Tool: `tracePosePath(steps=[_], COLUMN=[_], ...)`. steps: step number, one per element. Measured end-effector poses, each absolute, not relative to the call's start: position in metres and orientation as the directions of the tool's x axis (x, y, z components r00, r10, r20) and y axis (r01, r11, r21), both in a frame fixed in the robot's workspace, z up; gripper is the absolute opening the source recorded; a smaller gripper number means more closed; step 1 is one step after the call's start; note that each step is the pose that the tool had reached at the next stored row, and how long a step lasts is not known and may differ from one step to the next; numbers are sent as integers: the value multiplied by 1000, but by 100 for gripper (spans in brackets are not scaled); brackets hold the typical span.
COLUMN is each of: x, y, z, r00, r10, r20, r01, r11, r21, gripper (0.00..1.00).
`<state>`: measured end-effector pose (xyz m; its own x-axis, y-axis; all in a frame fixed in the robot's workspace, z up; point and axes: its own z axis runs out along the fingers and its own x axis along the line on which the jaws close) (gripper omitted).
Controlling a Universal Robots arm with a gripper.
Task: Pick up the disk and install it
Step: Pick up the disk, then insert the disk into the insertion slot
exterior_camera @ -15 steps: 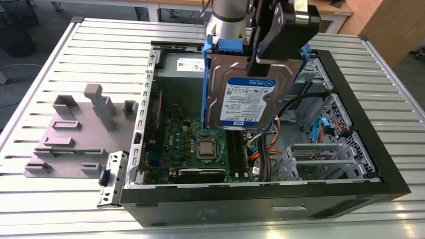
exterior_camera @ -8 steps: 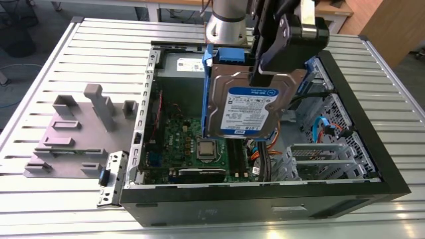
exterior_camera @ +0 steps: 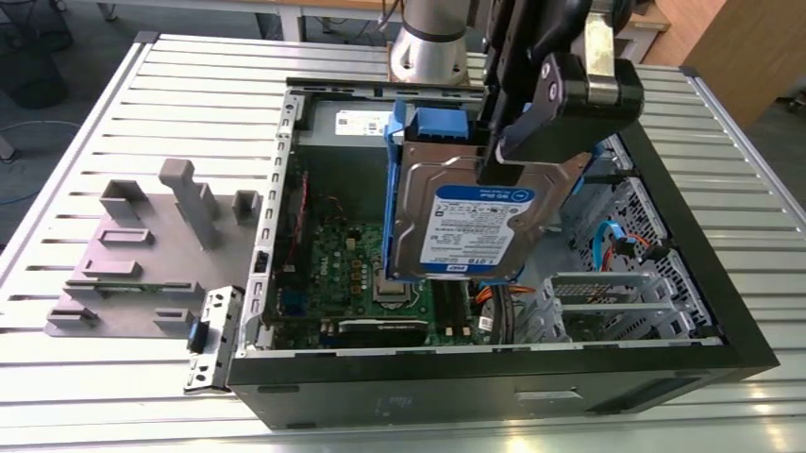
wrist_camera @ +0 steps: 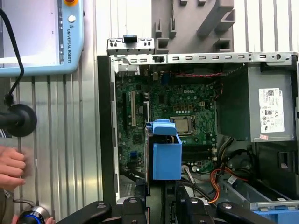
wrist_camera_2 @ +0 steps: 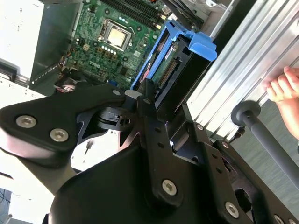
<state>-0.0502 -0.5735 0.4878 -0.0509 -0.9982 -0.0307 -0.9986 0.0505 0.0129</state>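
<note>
Over the slatted table (exterior_camera: pixel 151 85) and open computer case (exterior_camera: pixel 504 382), fingers (exterior_camera: pixel 529 132) tight around the disk (exterior_camera: pixel 473 222) (top edge hidden)

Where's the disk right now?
In the middle of the exterior view, the disk hangs tilted in the claw, above the motherboard inside the open computer case.

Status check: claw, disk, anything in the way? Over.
Claw shut on disk. Disk held tilted above open case, not yet seated. Person's hand outside case, clear of disk.
</note>
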Motion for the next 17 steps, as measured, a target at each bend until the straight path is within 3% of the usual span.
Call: tracePosePath(steps=[17], x=[-42], y=[-575], z=[488], r00=[-51], r10=[-998], r20=[-31], r01=[-999], r11=[51], r21=[13], gripper=[35])
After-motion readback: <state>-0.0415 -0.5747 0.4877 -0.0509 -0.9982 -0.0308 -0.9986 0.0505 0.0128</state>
